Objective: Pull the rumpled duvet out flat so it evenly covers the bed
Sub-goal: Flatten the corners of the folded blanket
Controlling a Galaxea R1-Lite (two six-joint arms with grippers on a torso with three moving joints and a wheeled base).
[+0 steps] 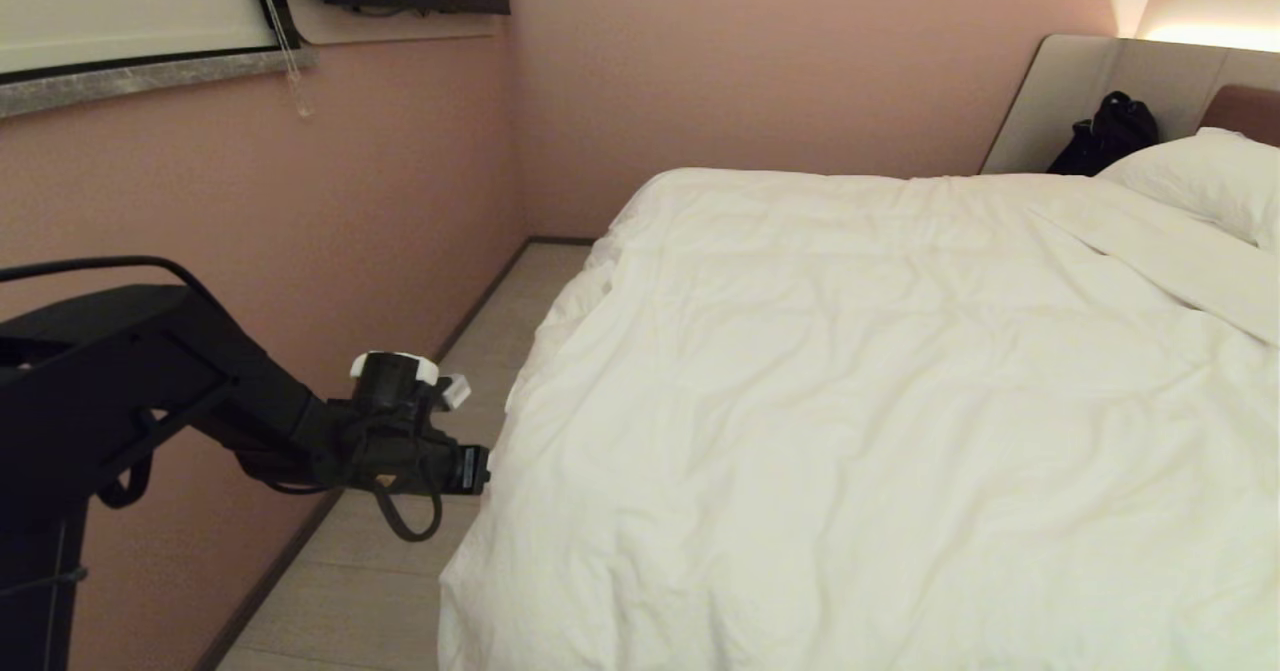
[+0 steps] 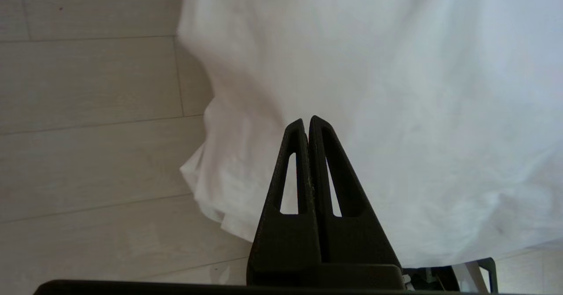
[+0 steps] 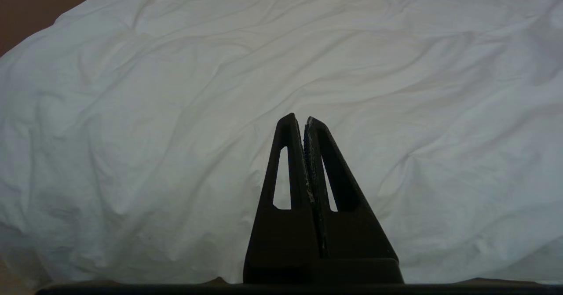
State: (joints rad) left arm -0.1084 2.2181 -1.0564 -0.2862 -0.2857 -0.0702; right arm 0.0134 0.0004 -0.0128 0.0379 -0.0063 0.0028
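Left gripper (image 2: 308,120): fingers pressed together, empty, beside the hanging edge
Right gripper (image 3: 298,118): closed, holding nothing, over the cover
Duvet (image 1: 880,391): spread across bed (image 1: 1120,81), wrinkled
Handling: likely soft, bulky, slumps
Grab point: draped side hem

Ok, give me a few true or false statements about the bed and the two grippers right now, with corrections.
1. The left gripper is shut, holding nothing. True.
2. The duvet hangs over the bed's side toward the floor. True.
3. The right gripper is open wide. False: it is shut, above the duvet.
4. A red bag sits by the pillow. False: the bag is black.
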